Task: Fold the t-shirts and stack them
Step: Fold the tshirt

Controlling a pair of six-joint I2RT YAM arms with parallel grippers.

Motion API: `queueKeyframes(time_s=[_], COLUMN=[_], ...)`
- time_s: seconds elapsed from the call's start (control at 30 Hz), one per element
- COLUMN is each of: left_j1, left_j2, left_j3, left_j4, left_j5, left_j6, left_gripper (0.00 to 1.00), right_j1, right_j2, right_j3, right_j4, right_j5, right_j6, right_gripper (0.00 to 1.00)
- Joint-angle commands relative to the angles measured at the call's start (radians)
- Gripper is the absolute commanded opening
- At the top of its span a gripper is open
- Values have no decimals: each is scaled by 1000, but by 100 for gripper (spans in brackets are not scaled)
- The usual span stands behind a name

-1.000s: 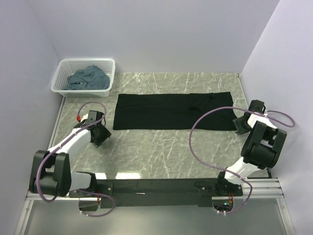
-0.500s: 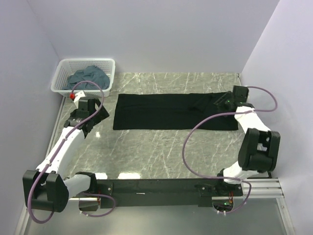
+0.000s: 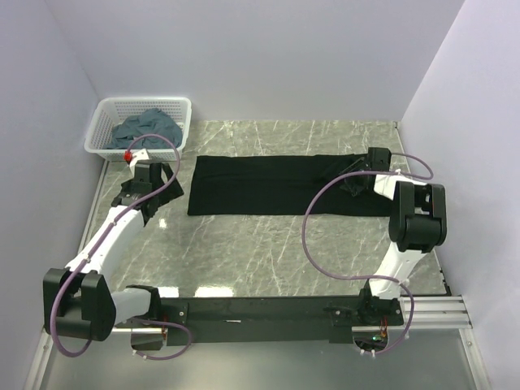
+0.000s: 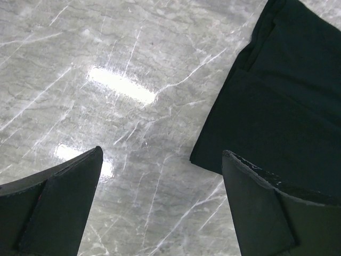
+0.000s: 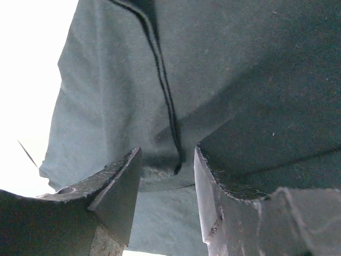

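Black t-shirt (image 3: 276, 185) folded to long strip, flat on surface (image 3: 268, 252) — cross-folds left. Blue-grey t-shirts (image 3: 146, 130) heaped in basket (image 3: 104, 110), unfolded. Left fingers (image 4: 58, 205) wide apart by strip's left end; right fingers (image 5: 114, 186) apart over its right end — unclamped

The white-and-black left arm (image 3: 110, 236) stretches forward, its black two-finger left gripper (image 4: 161, 154) spread wide. The white-and-black right arm (image 3: 414, 215) is folded, its black right gripper (image 5: 166, 160) down low, jaws half apart.

White arms (image 3: 106, 240), black joints (image 3: 418, 219), purple cables (image 3: 307, 223).
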Motion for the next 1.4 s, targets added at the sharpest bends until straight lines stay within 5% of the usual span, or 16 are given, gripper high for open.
queueKeyframes(time_s=[0.0, 0.33, 0.7, 1.37], left_j1=[2, 2, 2, 2], left_j2=[5, 17, 14, 16], left_j3=[4, 6, 4, 6], left_j4=[39, 36, 38, 36], left_j5=[6, 17, 20, 35], left_j6=[17, 11, 13, 17], left_gripper=[99, 99, 99, 99], right_j1=[12, 40, 72, 230], right_j2=[10, 35, 18, -76], right_j3=[33, 67, 73, -27], right_j4=[60, 46, 2, -26], right_j5=[-15, 4, 45, 197], right_j6=[50, 63, 70, 180], right_gripper=[51, 45, 0, 0])
